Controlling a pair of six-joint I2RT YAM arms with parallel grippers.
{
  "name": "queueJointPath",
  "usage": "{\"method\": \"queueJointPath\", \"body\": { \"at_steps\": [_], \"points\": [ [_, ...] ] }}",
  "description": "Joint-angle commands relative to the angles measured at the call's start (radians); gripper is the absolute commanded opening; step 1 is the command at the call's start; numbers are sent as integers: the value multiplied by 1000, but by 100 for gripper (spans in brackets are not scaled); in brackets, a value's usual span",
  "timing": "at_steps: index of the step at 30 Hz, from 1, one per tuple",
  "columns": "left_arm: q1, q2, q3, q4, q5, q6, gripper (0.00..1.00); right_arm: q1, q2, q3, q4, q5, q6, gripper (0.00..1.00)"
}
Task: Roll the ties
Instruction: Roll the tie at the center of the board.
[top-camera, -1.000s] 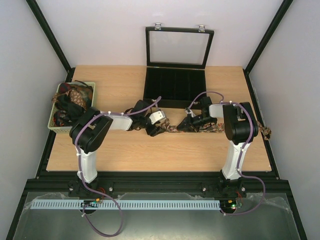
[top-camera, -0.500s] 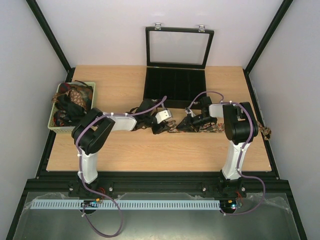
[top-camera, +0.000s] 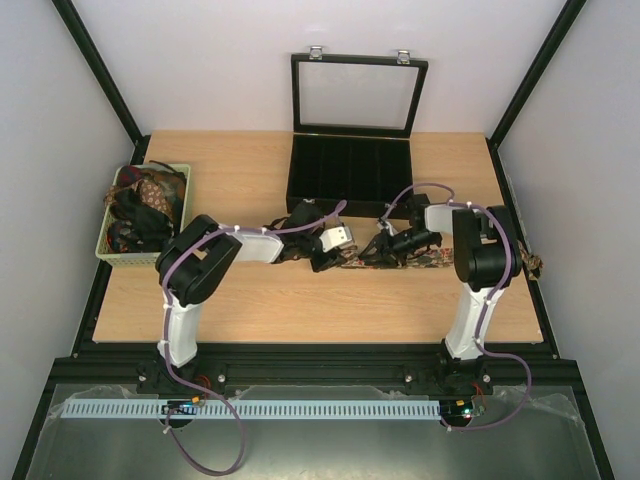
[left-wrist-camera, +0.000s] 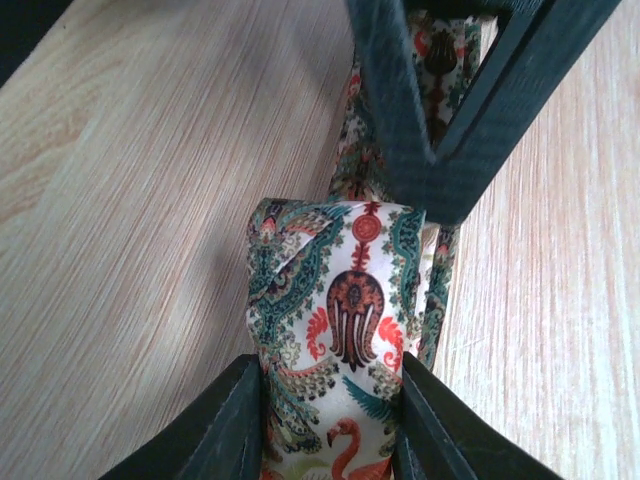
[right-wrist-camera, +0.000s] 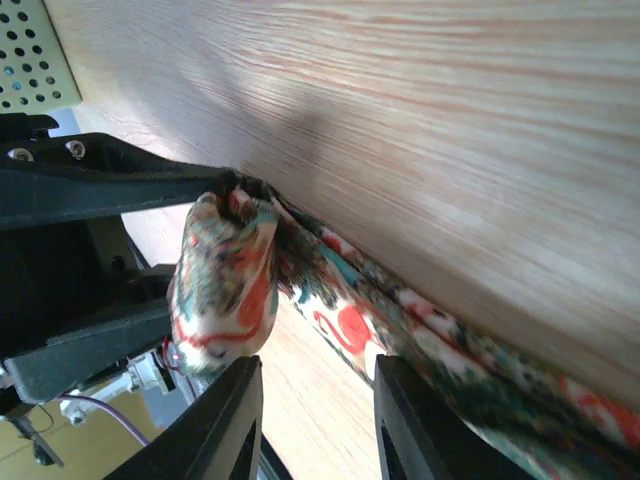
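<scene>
A paisley and flamingo print tie (top-camera: 440, 258) lies across the table toward the right edge. Its left end is wound into a small roll (left-wrist-camera: 335, 300), which also shows in the right wrist view (right-wrist-camera: 225, 290). My left gripper (left-wrist-camera: 330, 378) is shut on that roll, one finger on each side; in the top view it sits at mid-table (top-camera: 335, 257). My right gripper (right-wrist-camera: 315, 370) is open just right of the roll (top-camera: 377, 250). Its jaws stand apart over the flat strip (right-wrist-camera: 420, 330), which runs past its right finger (right-wrist-camera: 400, 420).
A green basket (top-camera: 182, 172) holding more ties stands at the far left. An open black compartmented case (top-camera: 350, 170) with a raised glass lid stands at the back centre. The tie's far end (top-camera: 534, 264) hangs at the table's right edge.
My left gripper has moved right along the tie with the roll, closing on the right gripper. The right gripper has shifted slightly right.
</scene>
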Motion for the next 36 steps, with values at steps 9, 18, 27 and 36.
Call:
{"method": "queueJointPath", "body": {
  "at_steps": [9, 18, 27, 36],
  "points": [
    [-30, 15, 12, -30, -30, 87, 36, -12, -34, 45, -79, -56, 80, 50],
    [-37, 21, 15, -32, -54, 75, 36, 32, 39, 95, -62, -47, 112, 30],
    [-4, -53, -30, 0, -2, 47, 69, 34, 36, 90, -78, 27, 78, 1],
    [-46, -17, -24, 0, 14, 56, 83, 34, 13, 83, -71, 25, 61, 1]
  ]
}}
